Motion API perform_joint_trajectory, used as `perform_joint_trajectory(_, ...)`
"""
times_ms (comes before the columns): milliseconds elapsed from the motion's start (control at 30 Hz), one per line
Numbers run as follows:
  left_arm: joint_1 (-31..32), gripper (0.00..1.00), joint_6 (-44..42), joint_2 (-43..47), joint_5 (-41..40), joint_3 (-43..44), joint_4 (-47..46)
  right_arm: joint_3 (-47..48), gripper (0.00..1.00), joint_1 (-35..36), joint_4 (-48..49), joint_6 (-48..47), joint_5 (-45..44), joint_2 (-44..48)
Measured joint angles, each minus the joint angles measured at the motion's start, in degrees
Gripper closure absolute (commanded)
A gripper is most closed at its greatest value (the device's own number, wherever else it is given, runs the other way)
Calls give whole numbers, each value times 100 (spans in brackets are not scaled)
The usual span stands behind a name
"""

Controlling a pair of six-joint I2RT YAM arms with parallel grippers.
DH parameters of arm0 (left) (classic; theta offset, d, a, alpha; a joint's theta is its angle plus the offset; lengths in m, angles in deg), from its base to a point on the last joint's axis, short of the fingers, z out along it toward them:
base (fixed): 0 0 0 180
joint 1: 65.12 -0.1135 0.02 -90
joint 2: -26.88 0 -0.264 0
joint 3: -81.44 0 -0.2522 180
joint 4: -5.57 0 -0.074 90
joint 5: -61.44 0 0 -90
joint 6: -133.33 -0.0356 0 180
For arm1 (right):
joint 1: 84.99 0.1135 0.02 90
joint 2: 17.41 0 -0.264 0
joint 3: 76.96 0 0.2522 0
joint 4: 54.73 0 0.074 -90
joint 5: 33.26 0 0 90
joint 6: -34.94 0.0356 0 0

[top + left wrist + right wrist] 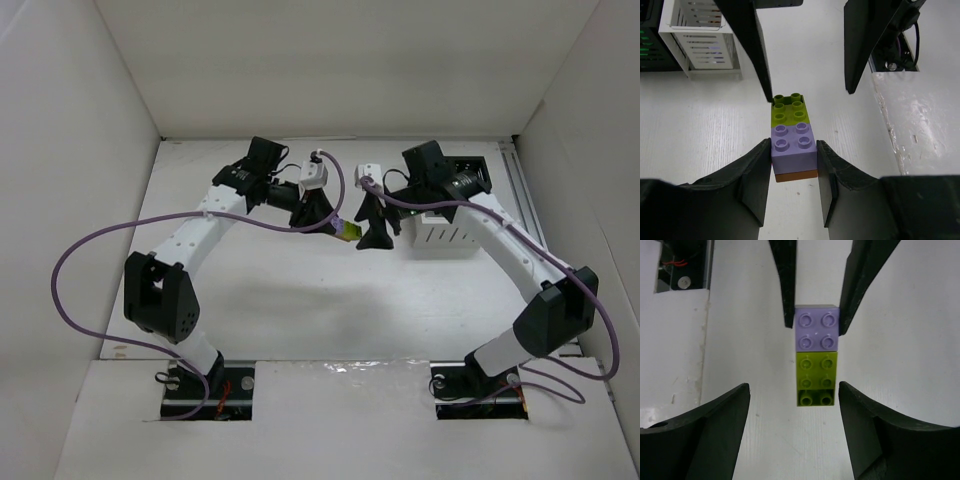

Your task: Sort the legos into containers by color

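Left gripper (794,150) pinches the purple brick (792,145); right gripper (793,390), fingers spread, should close squarely on the lime brick (815,377); then pull apart.

The left tool (794,146) clamps a purple brick (792,150), lime brick (789,112) joined beyond, near the spread right tool (809,94).

Bright, even light — soft shadows, sharp focus, mild glare.
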Motion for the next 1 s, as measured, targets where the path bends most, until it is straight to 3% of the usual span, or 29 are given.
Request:
perform_joint_trajectory(300, 37, 90, 247, 0, 203, 0, -151, -398, 25, 94, 1338, 833, -483, 271)
perform_joint_trajectory(733, 37, 90, 413, 0, 269, 0, -315, -352, 29, 179, 1134, 774, -463, 111)
perform_joint_trajectory(833, 37, 90, 442, 0, 273, 0, -334, -317, 39, 208, 1069, 706, -459, 46)
perform_joint_trajectory(1000, 37, 90, 455, 0, 286, 0, -365, -195, 66, 238, 1027, 662, -452, -31)
